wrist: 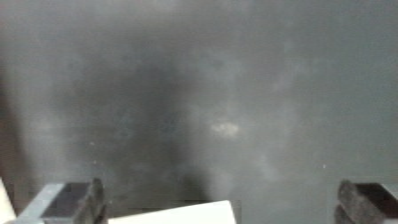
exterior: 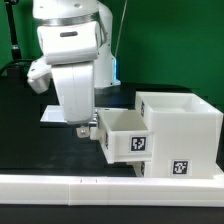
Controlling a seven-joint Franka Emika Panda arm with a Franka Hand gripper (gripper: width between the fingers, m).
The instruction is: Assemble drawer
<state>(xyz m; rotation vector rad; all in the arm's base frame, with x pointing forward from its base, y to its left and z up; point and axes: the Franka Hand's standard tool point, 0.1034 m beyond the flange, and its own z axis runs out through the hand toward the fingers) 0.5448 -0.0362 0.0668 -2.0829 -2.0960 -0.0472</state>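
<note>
The drawer's large white open housing stands on the black table at the exterior view's right, with a square tag on its front. A smaller white tray, also tagged, sticks partway out of the housing toward the exterior view's left. My gripper hangs just beside the tray's outer end, low over the table. In the wrist view the two fingers stand wide apart with nothing between them, over dark table, and a white corner of the tray shows at the frame edge. A second tray is partly in view, shut in the housing below the open one.
A long low white rail runs along the table's front edge. The flat marker board lies behind my arm. A green backdrop stands at the rear.
</note>
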